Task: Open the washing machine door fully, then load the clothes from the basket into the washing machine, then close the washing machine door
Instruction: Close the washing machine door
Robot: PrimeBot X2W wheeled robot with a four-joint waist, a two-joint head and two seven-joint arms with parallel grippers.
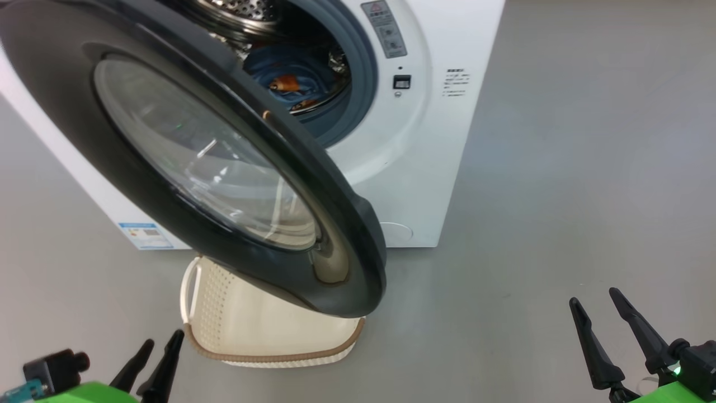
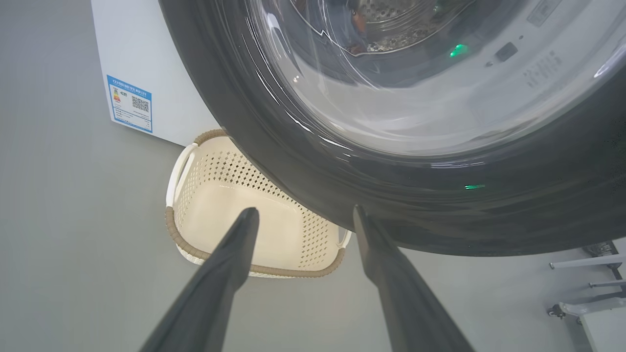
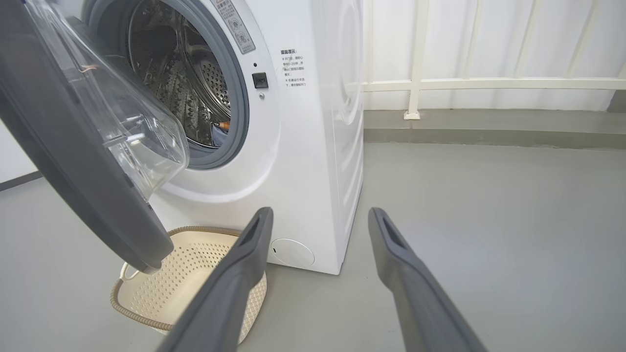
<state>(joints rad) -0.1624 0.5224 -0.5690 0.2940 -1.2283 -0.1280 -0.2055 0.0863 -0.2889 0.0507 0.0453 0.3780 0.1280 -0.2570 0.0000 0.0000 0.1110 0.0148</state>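
Observation:
The washing machine [image 1: 447, 140] [image 3: 313, 146] stands with its door [image 1: 335, 184] [image 2: 293, 161] [image 3: 63, 146] swung out towards me, black rim and glass bowl facing the head camera. Light-blue clothes [image 1: 291, 78] with an orange patch lie inside the steel drum. Under the door's lower edge, the cream basket [image 1: 268, 330] [image 2: 220, 195] [image 3: 161, 288] sits on the floor with nothing visible in it. My left gripper [image 1: 163, 337] [image 2: 305, 209] is open and holds nothing, hanging just short of the basket and the door rim. My right gripper [image 1: 594, 296] [image 3: 321, 210] is open too, off to the right of the machine.
A blue label sticker [image 1: 144, 235] [image 2: 129, 103] marks the machine's lower left side. Bare grey floor [image 1: 587, 168] stretches to the right. A white railing [image 3: 415, 83] runs behind the machine. A wheeled metal frame [image 2: 587, 303] stands at the far right of the left wrist view.

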